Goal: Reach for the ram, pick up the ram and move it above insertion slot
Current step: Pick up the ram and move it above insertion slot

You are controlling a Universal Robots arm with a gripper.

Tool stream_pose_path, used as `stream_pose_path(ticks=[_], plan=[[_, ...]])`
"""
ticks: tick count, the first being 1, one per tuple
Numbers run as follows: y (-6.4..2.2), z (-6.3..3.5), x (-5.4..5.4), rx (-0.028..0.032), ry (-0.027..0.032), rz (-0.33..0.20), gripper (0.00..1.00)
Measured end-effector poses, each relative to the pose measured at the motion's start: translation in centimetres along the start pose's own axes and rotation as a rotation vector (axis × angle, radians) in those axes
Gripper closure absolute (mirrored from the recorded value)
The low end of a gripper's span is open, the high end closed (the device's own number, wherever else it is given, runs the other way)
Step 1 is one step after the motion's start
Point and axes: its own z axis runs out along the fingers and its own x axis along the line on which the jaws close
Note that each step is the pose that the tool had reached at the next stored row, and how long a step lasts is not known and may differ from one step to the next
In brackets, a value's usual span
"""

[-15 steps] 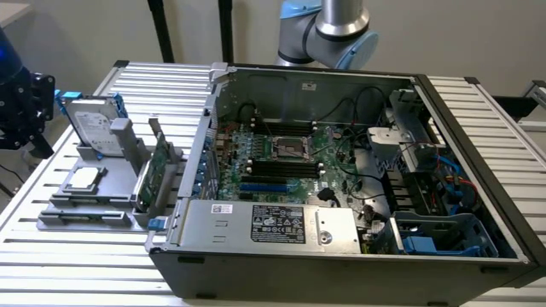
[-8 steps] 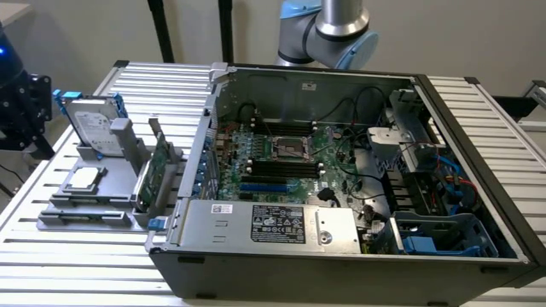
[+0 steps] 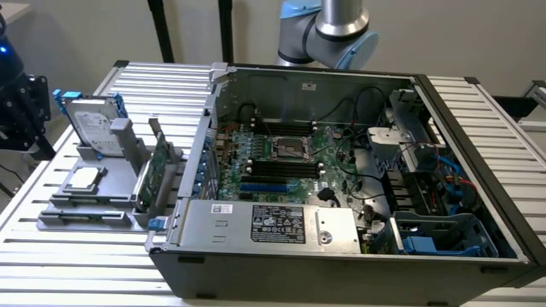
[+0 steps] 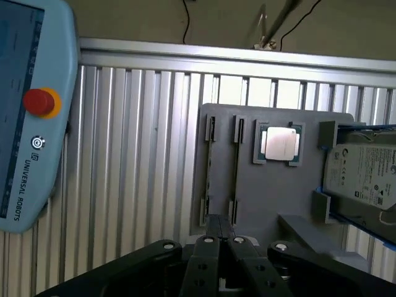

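The gripper (image 4: 221, 238), closed and empty, hung over the ram (image 4: 236, 164) slotted near the grey holder's (image 4: 278, 192) edge on the slatted aluminium table (image 4: 136, 154) by a beige wall (image 4: 142, 18).

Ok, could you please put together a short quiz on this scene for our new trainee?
1. True or false: the gripper is holding the hard drive.
2. The computer case is: A) closed, B) open with the motherboard showing, C) upside down.
3. Fill in: the round button on the teach pendant is ___.
Key: 1 false; 2 B; 3 red.
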Motion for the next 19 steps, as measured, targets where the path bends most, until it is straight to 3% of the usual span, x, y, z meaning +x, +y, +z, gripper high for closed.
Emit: stream_pose_path(ticks=[5, 7, 10, 19], plan=[[0.0, 0.01, 0.0, 0.0, 0.0, 0.0, 0.76], [0.0, 0.17, 0.0, 0.0023, -0.0001, -0.001, 0.64], [0.01, 0.69, 0.0, 0.006, 0.0002, -0.003, 0.64], [0.13, 2.31, 0.0, 0.0066, 0.0007, -0.016, 0.64]])
